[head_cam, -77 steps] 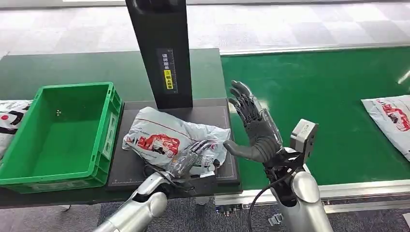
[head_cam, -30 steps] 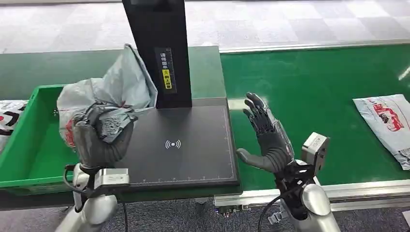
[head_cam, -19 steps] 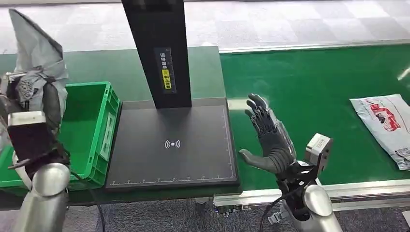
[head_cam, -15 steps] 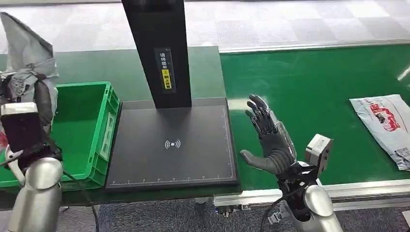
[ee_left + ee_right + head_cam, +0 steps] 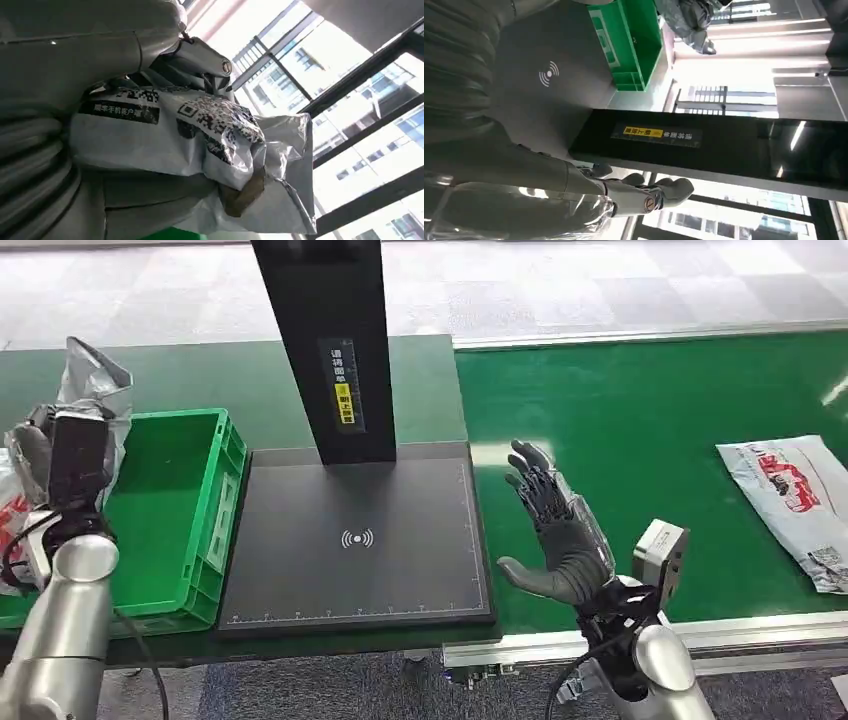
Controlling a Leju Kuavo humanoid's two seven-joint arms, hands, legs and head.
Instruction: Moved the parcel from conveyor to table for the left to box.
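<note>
Parcel (image 5: 88, 380) gripped in left hand (image 5: 45, 445) (crumpled, long axis roughly upright), held over the far-left edge of green box (image 5: 170, 520); box floor lies right and near of it. Right hand (image 5: 550, 525) spread, idle over conveyor (image 5: 650, 420), well apart.

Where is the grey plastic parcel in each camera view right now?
Head view: grey plastic parcel at far left, held by the left robot hand beside the green plastic crate.
Left wrist view: centre, crumpled.
Right wrist view: top edge.
Shared landmark: the crate.
</note>
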